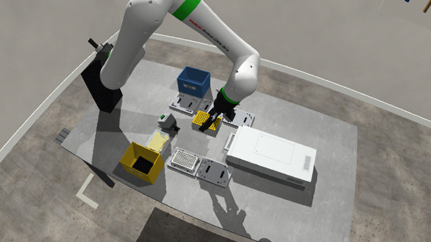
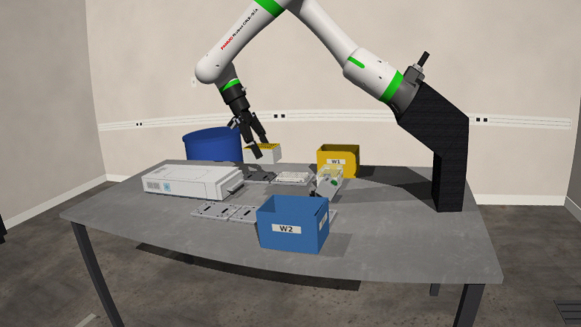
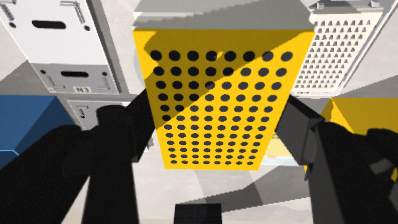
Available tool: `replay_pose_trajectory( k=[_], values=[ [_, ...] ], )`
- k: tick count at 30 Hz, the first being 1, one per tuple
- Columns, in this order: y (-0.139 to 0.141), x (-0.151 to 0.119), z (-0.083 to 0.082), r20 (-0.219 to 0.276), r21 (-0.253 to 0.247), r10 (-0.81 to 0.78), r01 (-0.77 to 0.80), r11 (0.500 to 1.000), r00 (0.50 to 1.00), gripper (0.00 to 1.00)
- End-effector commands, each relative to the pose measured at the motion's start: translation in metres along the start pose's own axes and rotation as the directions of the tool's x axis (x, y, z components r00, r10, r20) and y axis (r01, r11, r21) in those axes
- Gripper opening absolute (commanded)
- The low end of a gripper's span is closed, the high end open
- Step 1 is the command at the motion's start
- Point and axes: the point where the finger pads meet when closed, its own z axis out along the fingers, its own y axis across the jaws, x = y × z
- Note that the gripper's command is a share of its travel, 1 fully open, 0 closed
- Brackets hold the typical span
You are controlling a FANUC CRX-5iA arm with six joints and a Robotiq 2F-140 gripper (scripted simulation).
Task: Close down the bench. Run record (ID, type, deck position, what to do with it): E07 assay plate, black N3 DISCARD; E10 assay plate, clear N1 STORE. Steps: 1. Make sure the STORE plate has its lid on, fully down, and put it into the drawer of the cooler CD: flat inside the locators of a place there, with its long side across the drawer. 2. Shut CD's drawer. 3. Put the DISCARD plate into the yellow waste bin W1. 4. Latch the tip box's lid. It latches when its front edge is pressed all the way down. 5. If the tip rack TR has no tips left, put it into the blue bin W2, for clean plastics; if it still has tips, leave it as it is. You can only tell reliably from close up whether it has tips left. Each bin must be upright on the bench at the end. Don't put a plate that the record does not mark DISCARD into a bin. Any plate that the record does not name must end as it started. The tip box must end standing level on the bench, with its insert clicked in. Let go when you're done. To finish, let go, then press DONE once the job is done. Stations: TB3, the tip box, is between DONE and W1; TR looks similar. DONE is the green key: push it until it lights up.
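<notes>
Black fingers clamp both sides of the grey-walled tip rack w/ yellow perforated top (image 3: 220, 100); every hole looks dark. The gripper (image 1: 210, 119) holds the rack up off the grey bench (image 1: 327, 196), tilted, above the row of grey deck plates (image 1: 185, 103). Rel. to the rack: blue open bin W2 (image 1: 193, 80) just behind-left, white cooler box (image 1: 272, 155) to the right, green key unit (image 1: 166, 120) left, yellow bin W1 (image 1: 141, 162) front-left w/ the clear-lidded tip box (image 1: 157, 140) beside it, clear well plate (image 1: 183, 159) in front.
</notes>
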Motion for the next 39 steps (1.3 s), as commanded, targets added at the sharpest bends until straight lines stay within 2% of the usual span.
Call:
replay_pose_trajectory(
  k=[1, 39],
  values=[
    [-0.007, -0.004, 0.001, -0.002, -0.001, 0.000, 0.000, 1.000, 1.000, 0.10],
    [-0.081, -0.051, 0.024, -0.002, -0.001, 0.000, 0.000, 1.000, 1.000, 0.10]
  ],
)
